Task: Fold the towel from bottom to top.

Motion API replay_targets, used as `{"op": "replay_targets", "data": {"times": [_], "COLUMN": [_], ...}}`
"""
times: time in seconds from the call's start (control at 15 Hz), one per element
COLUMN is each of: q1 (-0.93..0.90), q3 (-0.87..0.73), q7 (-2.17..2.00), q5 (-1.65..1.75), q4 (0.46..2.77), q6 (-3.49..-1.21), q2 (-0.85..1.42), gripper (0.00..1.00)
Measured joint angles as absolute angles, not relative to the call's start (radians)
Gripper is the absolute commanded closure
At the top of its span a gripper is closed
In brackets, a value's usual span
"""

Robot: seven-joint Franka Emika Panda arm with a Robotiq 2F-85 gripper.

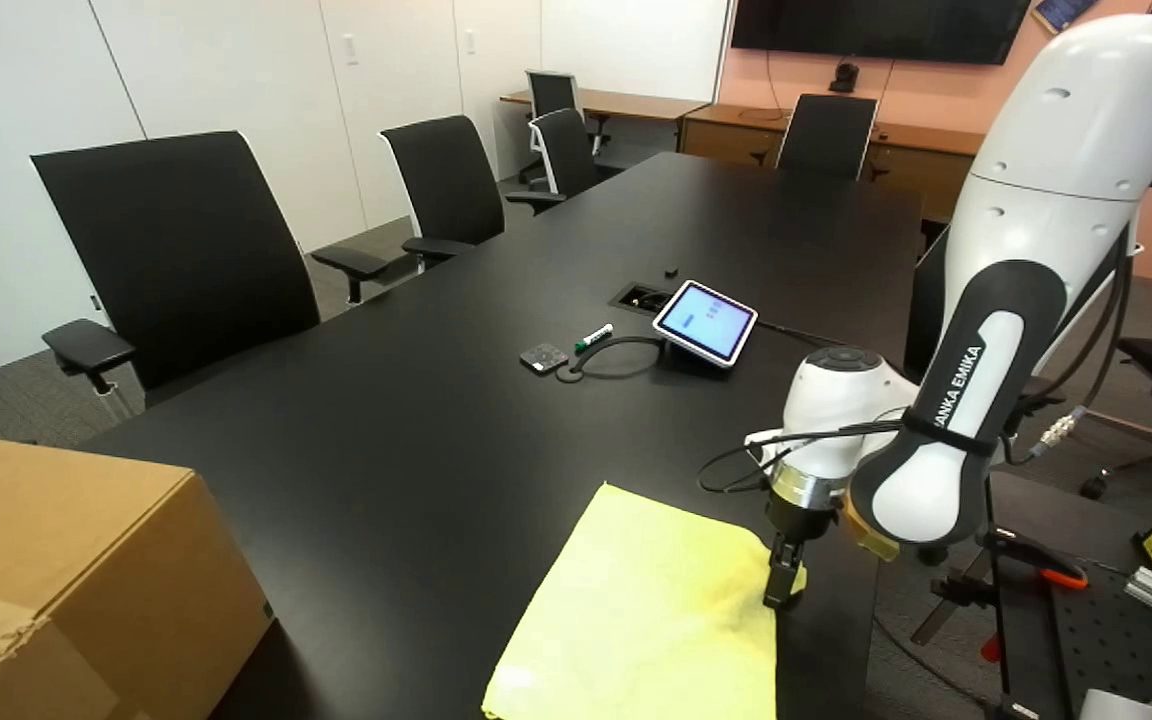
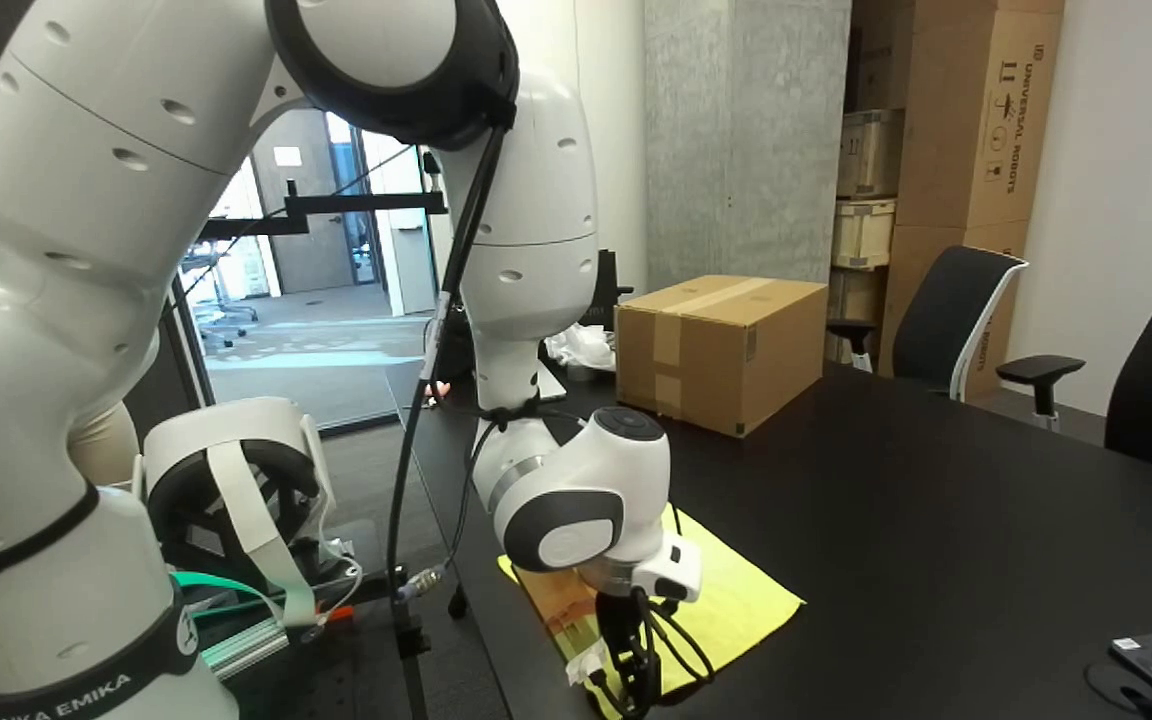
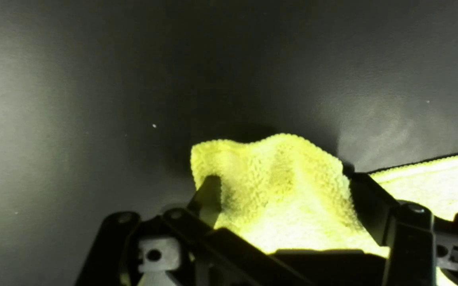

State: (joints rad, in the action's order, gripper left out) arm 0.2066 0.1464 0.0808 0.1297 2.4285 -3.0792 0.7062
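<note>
The pale yellow-green towel (image 1: 636, 610) lies spread on the black table near its edge. It also shows in an exterior view (image 2: 741, 595), partly hidden behind the arm. My gripper (image 1: 779, 598) points down at the towel's edge and corner nearest the arm, with its fingertips low by the table. In the wrist view my gripper (image 3: 284, 178) has its two fingers wide apart. A raised, rumpled corner of the towel (image 3: 292, 226) lies between them, and the left finger overlaps its side. The right finger is beside the cloth; I cannot tell whether it touches.
A brown cardboard box (image 1: 166, 590) stands on the table beyond the towel, also visible in an exterior view (image 2: 726, 350). Farther along are a tablet (image 1: 706, 323) on a stand, a marker (image 1: 594, 336) and a small dark square (image 1: 543, 358). Cables hang by the gripper.
</note>
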Motion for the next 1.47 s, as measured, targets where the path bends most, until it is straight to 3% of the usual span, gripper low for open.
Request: {"op": "replay_targets", "data": {"times": [0.47, 0.6, 1.0, 1.47], "q1": [0.187, 0.162, 0.036, -0.102], "q3": [0.149, 0.141, 0.078, -0.042], "q7": [0.083, 0.082, 0.035, -0.092], "q5": [0.130, 0.129, 0.126, 0.126], "q4": [2.415, 2.414, 2.372, 2.158], "q6": [-2.999, -2.967, -2.899, -2.780], "q2": [0.663, 0.631, 0.546, 0.587], "gripper": [0.97, 1.00, 0.97, 0.96]}}
